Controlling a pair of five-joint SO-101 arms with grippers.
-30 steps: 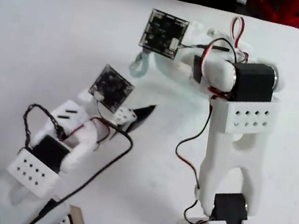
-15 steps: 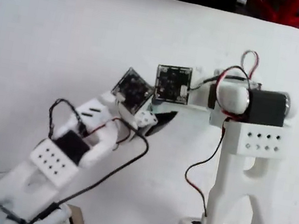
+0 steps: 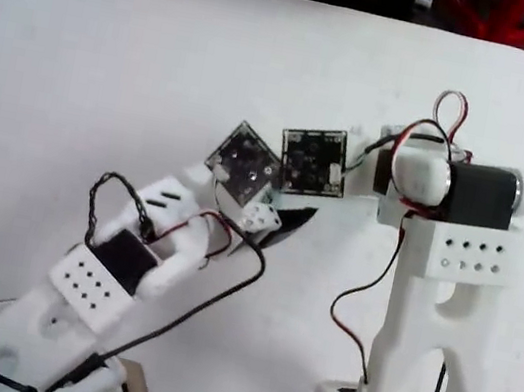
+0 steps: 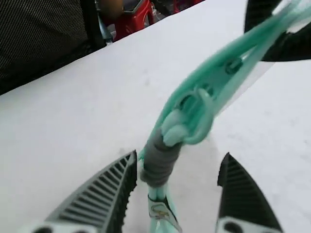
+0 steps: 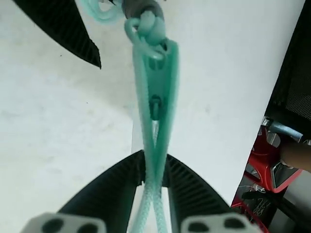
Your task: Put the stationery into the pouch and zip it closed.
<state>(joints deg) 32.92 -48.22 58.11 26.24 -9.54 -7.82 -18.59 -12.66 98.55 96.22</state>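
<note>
The right gripper [image 5: 154, 164] is pinching the mint-green pouch [image 5: 155, 87] edge-on, its length running toward the left gripper [image 4: 179, 164], whose wide-open jaws are straddling the grey zipper pull [image 4: 156, 162].

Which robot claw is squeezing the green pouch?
The right gripper: its fingers are shut on the green pouch. The left gripper is open, with its fingers spread apart on either side of the pouch's other end.

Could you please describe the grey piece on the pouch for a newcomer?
Over the white table, the right gripper has its fingers shut on a mint-green plastic pouch. At the pouch's far end, between the left gripper's open fingers, sits the short grey tube-shaped piece, the only grey part among mint-green loops.
</note>
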